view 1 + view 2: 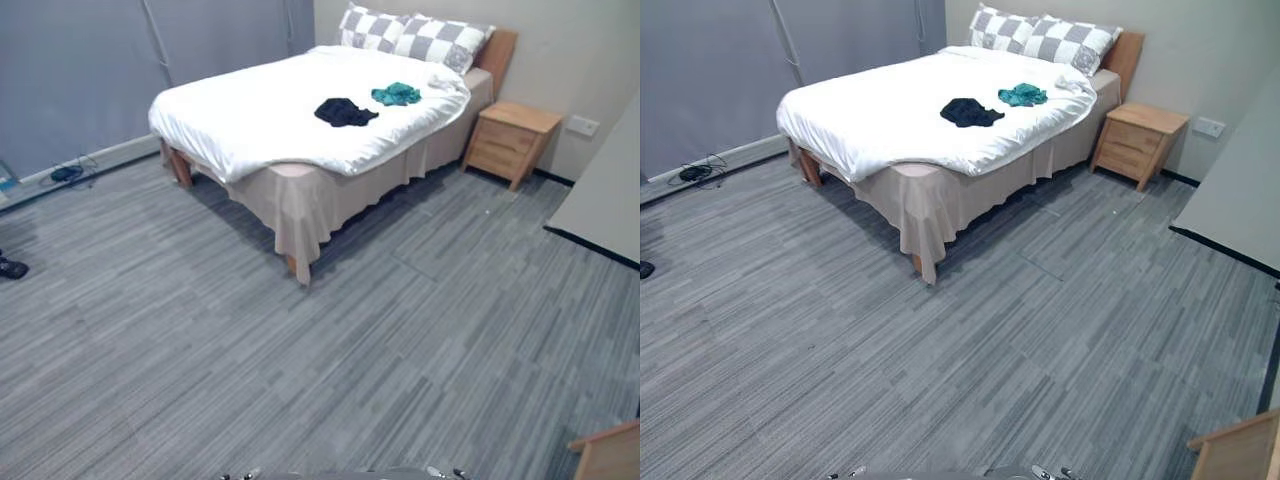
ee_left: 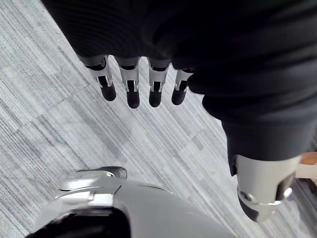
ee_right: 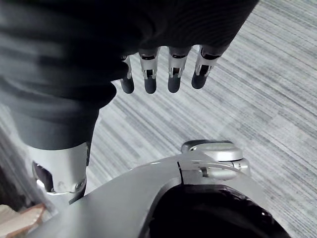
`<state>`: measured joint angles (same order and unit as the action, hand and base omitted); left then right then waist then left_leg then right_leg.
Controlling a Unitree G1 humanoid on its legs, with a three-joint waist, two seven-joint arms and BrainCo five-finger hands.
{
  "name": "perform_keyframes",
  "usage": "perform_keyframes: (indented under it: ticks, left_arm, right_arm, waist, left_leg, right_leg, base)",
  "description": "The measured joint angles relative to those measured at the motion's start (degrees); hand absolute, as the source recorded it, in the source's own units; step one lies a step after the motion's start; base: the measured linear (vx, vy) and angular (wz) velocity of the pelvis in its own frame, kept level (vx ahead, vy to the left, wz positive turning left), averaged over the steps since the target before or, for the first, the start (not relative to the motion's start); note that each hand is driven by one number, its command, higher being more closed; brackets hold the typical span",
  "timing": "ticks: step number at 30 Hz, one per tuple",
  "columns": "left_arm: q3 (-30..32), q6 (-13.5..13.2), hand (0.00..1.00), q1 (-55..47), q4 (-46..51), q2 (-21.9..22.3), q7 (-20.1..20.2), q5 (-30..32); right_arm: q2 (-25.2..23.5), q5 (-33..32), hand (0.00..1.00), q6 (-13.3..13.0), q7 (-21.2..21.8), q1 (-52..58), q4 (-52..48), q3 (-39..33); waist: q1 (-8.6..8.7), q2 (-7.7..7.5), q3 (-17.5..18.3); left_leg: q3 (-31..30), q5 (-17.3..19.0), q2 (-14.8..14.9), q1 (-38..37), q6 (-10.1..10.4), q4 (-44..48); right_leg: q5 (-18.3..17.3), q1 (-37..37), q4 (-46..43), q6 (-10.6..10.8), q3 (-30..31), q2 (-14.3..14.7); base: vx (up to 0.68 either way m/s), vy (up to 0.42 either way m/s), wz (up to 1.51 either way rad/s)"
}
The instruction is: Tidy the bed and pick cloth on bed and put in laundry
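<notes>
- the black cloth [image 1: 346, 112] and the teal cloth [image 1: 396, 94] lie crumpled on the bed [image 1: 330, 190] at 12 o'clock, with the teal one at the black one's 2 o'clock.
- both look light and limp, so pinching a raised fold should lift them.
- the left hand [image 2: 132, 91] and the right hand [image 3: 148, 79] hang over the floor [image 1: 300, 350], fingers relaxed and empty.
- a wooden piece [image 1: 610, 455] at 5 o'clock is cut off, and the garment types are unclear.

L hand [image 2: 163, 34] & R hand [image 3: 124, 29]: blk ribbed covers, silver fingers [image 2: 130, 79], dark tips.

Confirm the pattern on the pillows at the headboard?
Grey-and-white checks on both pillows; clearest in the left eye view.
</notes>
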<state>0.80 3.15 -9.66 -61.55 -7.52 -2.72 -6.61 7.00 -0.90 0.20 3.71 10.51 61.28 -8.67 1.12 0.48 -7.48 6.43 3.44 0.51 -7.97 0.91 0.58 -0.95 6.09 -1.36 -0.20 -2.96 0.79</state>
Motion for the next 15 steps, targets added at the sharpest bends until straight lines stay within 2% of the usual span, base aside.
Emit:
perform_keyframes:
  ticks: [10,15]
  left_arm:
    - [1.59,-0.05,0.0,0.7,-0.33,0.13,-0.06,0.07]
    - [1.61,-0.03,0.0,0.8,-0.33,-0.02,-0.02,0.24]
  right_arm:
    - [-0.21,1.07,0.0,0.16,0.12,-0.34,0.51,-0.01]
    - [-0.55,1.34,0.0,0.23,0.21,-1.8,0.84,-1.11]
  waist:
    - [-0.23,-0.12,-0.25]
    - [-0.27,-0.37,-0.46]
  left_leg:
    - [-0.01,-0.6,-0.06,-3.79,-0.47,-2.8]
    - [0.14,-0.58,-0.05,-4.79,-0.41,-3.68]
  right_leg:
    - [0.3,4.02,3.68,-0.32,-1.78,0.24]
    - [-0.21,4.65,3.68,0.47,-1.92,0.2]
  base:
    - [0.11,0.005,0.03]
    - [0.0,0.0,0.0]
